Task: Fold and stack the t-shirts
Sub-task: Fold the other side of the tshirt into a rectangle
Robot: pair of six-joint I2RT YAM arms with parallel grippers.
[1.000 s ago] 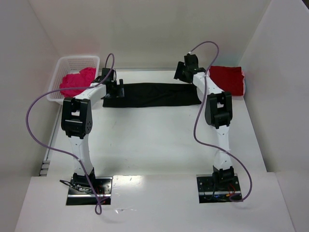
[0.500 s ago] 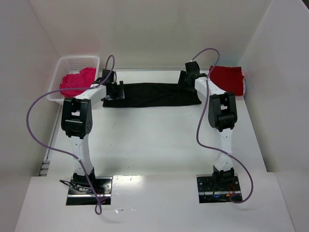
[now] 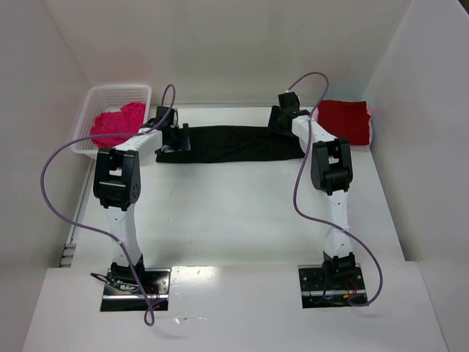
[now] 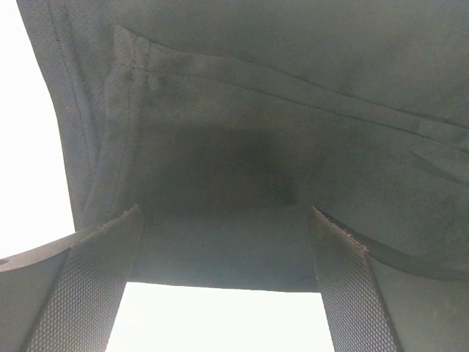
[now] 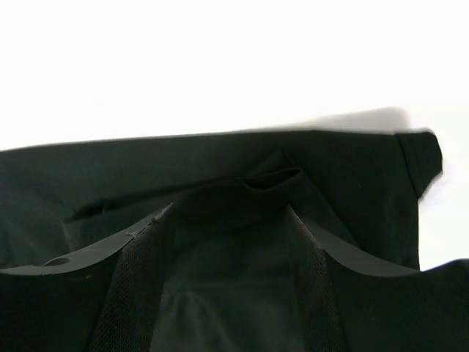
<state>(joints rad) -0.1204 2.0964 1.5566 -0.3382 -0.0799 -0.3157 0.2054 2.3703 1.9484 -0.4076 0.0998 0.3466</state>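
Note:
The black t-shirt (image 3: 234, 144) lies folded into a long strip across the far middle of the table. My left gripper (image 3: 174, 136) is low over its left end. In the left wrist view the gripper (image 4: 226, 213) is open, with the black cloth (image 4: 256, 110) spanning the gap and a seamed edge at the left. My right gripper (image 3: 283, 122) is low over the strip's right end. It is open (image 5: 229, 213), with a raised fold of the black cloth (image 5: 146, 169) at its fingertips. The dark red t-shirt (image 3: 344, 120) lies folded at the far right. The magenta-pink t-shirt (image 3: 117, 125) sits crumpled in the basket.
A white mesh basket (image 3: 117, 94) stands at the far left corner. White walls close in the table on the left, back and right. Purple cables loop from both arms. The arm bases (image 3: 135, 282) are bolted at the near edge.
My right gripper has come down from above the back edge onto the right end of the black shirt. The left gripper has hardly moved.

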